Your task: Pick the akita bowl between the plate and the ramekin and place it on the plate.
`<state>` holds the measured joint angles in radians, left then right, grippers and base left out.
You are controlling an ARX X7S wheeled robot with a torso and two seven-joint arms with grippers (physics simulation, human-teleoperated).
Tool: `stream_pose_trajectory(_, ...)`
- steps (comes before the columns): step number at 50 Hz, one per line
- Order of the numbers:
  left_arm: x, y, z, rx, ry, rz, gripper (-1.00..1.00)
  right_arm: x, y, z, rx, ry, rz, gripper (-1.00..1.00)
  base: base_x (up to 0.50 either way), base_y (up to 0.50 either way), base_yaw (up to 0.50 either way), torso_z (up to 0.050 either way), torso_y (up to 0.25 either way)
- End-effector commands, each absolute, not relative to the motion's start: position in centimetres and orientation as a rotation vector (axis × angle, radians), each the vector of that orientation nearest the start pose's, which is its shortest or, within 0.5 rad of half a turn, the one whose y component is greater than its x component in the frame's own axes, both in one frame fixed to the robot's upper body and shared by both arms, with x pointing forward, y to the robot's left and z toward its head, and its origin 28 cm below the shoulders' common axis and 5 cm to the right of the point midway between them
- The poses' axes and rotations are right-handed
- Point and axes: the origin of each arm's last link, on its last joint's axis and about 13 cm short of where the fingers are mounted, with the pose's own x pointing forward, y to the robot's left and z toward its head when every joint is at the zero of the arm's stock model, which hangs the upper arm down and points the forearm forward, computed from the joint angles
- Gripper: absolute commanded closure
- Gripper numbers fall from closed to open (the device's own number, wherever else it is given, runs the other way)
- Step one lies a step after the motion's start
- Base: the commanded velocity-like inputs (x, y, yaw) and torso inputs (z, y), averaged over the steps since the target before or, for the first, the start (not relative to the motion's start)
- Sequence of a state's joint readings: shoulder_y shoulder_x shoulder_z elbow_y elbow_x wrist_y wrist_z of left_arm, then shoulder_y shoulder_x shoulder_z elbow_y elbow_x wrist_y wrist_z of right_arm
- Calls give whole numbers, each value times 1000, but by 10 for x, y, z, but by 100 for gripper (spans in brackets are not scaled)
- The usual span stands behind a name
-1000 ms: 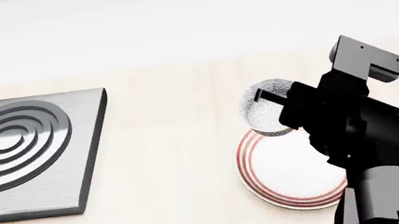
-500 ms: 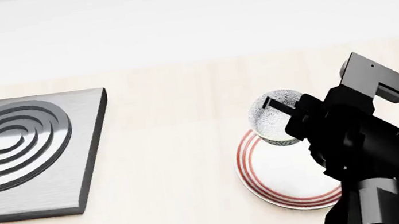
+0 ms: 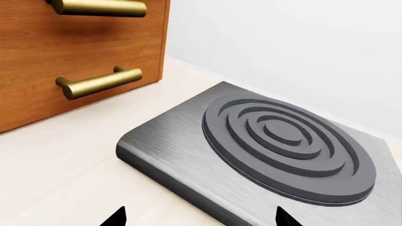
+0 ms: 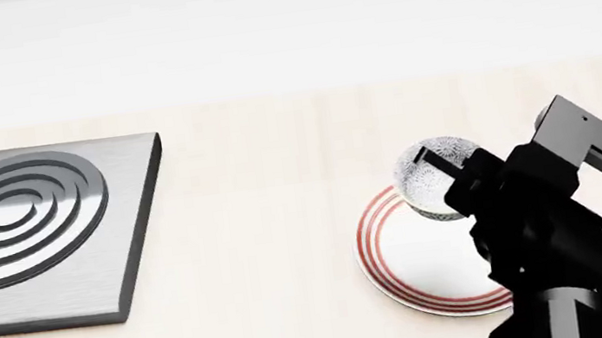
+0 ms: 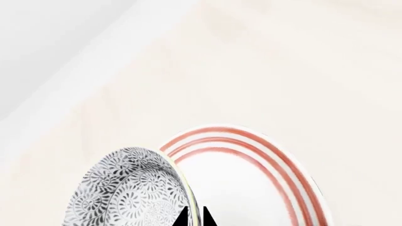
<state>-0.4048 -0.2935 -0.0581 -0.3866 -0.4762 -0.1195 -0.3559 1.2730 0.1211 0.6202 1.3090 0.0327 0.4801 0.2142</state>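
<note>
Left wrist view: your left gripper (image 3: 197, 220) shows only two dark fingertips, set wide apart with nothing between them, so it is open and idle. In front of it lies the grey burner block (image 3: 276, 155) with raised rings, and beyond it the wooden drawer front (image 3: 69, 52) with brass handles. Nothing of the task is here.

Head view: compared with one second ago, the akita bowl (image 4: 433, 176) has moved to the right and a little nearer, together with your right gripper (image 4: 441, 170). It now sits lower over the far edge of the plate (image 4: 412, 259), while the plate has not moved. I judge this means the carry is almost finished: the bowl is lifted and only needs to come a bit more over the plate's middle before lowering. The ramekin is not visible.

Right wrist view: the two fingertips are pressed close on the bowl's rim, so the right gripper is closed on the akita bowl (image 5: 129, 195). The bowl is round, so it has no long axis. It seems tilted, its patterned outside faces the camera and its rim runs edge-on beside the plate (image 5: 251, 174). Which way the opening points, I cannot tell surely.
</note>
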Motion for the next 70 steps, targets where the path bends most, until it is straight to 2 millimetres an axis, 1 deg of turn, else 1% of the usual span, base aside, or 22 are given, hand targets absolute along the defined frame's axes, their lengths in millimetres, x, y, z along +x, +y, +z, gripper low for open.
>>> stream_pose_trajectory(1,294,302,45,-225,96,495,-100,410,-142,142,656,490,-380,100,0,0,0,0,0)
stream_pose_trajectory(9,294,302,45,-224,95,496,-100,408,-142,137,653,501,-391,100,0,0,0,0,1)
stream_pose_trajectory(11,294,302,45,-224,95,496,-100,409,-144,137,663,490,-428,100,0,0,0,0,0)
stream_pose_trajectory(25,294,302,45,-224,95,495,-100,407,-139,131,693,523,-395,100,0,0,0,0,0)
stream_pose_trajectory(43,294,302,45,-224,96,495,-100,402,-139,119,708,548,-386,100,0,0,0,0,1)
stream_pose_trajectory(70,294,302,45,-224,95,496,-100,400,-139,114,676,563,-392,100,0,0,0,0,0)
